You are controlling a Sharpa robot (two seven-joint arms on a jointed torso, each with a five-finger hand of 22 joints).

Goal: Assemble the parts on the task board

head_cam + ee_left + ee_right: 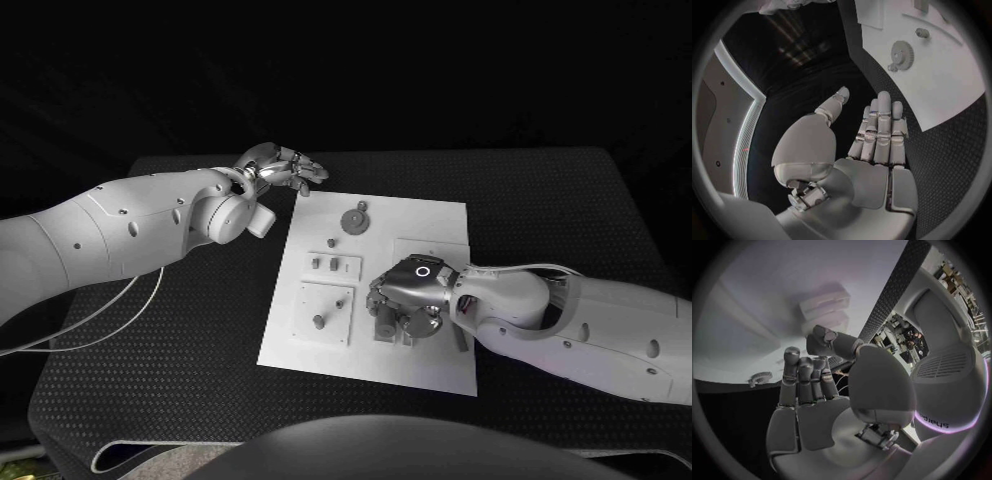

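White task board [418,225] under right hand [408,297].

1. Head camera: mounted high, looking steeply down on the black table [173,380] and the whole task board [433,225], at moderate range.
2. Left wrist camera: sits close behind the left hand [870,150], facing across the board's far-left corner.
3. Right wrist camera: sits close behind the right hand [826,405], very near the board.
4. All three views share the board and its gear [355,218].
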